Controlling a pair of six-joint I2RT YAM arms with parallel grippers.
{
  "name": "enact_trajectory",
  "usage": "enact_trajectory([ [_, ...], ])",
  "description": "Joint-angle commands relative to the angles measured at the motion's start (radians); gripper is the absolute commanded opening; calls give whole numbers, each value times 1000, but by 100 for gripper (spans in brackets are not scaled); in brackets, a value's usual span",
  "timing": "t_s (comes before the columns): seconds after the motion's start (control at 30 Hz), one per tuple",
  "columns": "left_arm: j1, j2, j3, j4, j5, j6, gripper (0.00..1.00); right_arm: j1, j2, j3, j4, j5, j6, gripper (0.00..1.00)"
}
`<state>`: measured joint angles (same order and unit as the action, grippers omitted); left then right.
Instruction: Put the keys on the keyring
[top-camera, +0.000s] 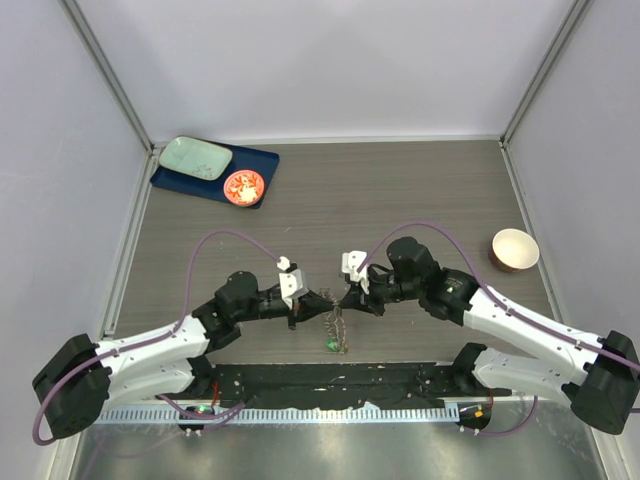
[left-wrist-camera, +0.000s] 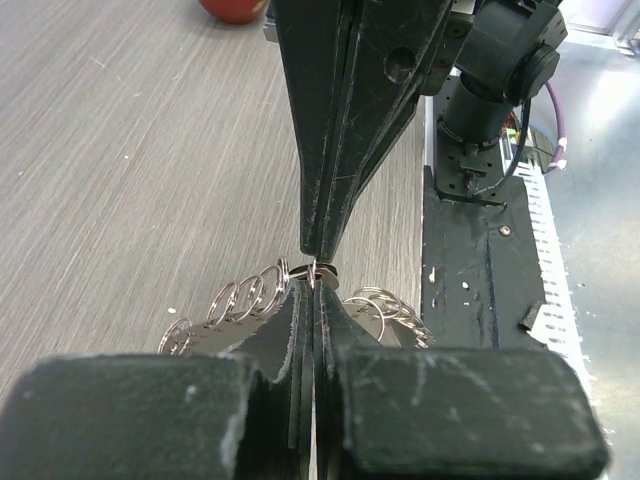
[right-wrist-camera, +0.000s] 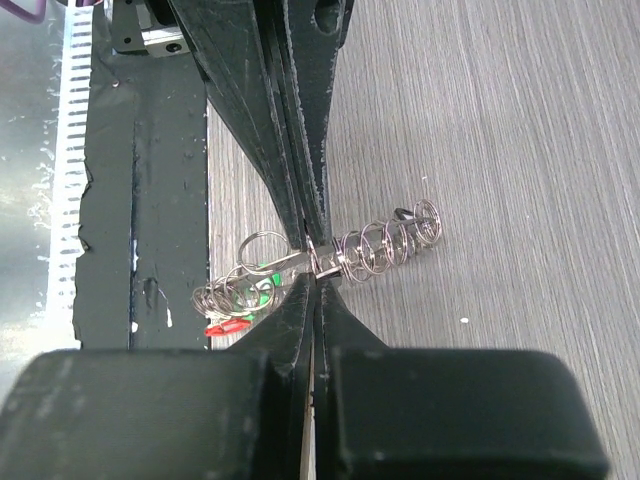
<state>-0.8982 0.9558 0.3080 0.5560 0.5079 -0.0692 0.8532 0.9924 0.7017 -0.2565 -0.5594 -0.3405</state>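
Observation:
The keyring (top-camera: 336, 322) is a string of small silver split rings with grey metal tags, hanging between both arms near the table's front middle. My left gripper (top-camera: 322, 303) and right gripper (top-camera: 347, 301) meet tip to tip over it. From the left wrist, my left gripper (left-wrist-camera: 313, 281) is shut on a ring, with the keyring (left-wrist-camera: 243, 296) fanning out to either side. My right gripper (right-wrist-camera: 315, 279) is shut on the same spot of the keyring (right-wrist-camera: 385, 245). A green key (right-wrist-camera: 259, 291) and a red key (right-wrist-camera: 227, 326) hang at its near end; the green key (top-camera: 330, 346) also shows from above.
An orange-red dish (top-camera: 244, 187) and a pale green tray (top-camera: 196, 157) sit on a blue mat (top-camera: 262, 160) at the back left. A beige bowl (top-camera: 514, 249) stands at the right. A black strip (top-camera: 340, 380) runs along the near edge.

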Motion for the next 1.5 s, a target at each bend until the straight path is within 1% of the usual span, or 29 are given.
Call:
enact_trajectory([
  [0.0,1,26,60,-11,49,16,0,-2,6,68,19,-11,-23,1],
  [0.2,1,41,77,-41,47,11,0,0,11,84,-3,-10,-34,1],
  [0.5,1,49,111,-139,9,8,0,-2,0,96,-20,12,-45,1],
  [0.77,1,32,114,-169,-97,-44,0,-2,-12,93,-32,3,-55,1],
  [0.97,4,9,123,-188,-169,-125,0,0,-6,82,-35,6,-55,1],
  [1.07,11,-8,118,-180,-209,-170,0,1,3,79,-35,6,-54,1],
  [1.23,21,-51,79,-97,-242,-227,0,7,22,67,-24,12,-55,1],
  [1.47,24,-68,45,-33,-224,-233,0,10,26,64,-6,9,-49,1],
])
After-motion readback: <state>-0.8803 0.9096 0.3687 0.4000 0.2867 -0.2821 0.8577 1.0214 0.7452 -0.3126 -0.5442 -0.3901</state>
